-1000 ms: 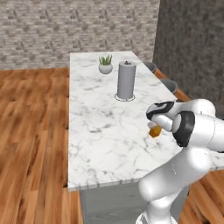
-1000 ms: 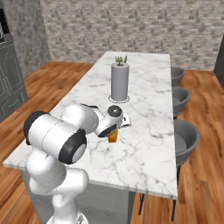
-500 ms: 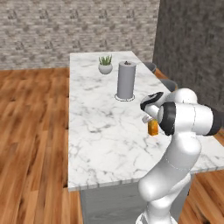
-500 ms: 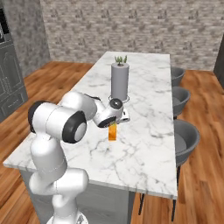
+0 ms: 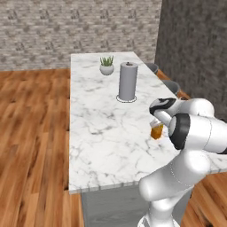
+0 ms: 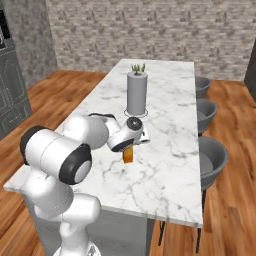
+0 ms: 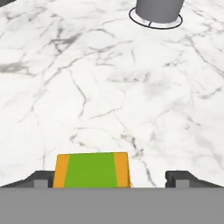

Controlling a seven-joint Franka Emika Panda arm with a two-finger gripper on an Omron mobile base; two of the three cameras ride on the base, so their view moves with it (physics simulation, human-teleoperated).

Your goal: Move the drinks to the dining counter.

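One drink is on the long white grey-veined marble dining counter (image 5: 102, 133) so far as these views show — the small orange carton with a green top (image 5: 156, 131), standing upright near the middle of the counter's width, well short of the tall grey cylindrical paper-towel roll on its ring base (image 5: 127, 81) and the little potted succulent in a white bowl (image 5: 106, 66) beyond it. The two-finger gripper (image 7: 111, 179) sits right over the carton; in the hand view its dark fingertips (image 7: 177, 177) stand wide apart, with the carton against the left one and a clear gap to the right one, so the jaws read as open and not clamping it. My read: this carton is delivered or being let go, and whether it stands entirely free I can't tell. Left to do — water bottle, green glass bottle and lidded cup aren't on this counter, so three more trips look likely.
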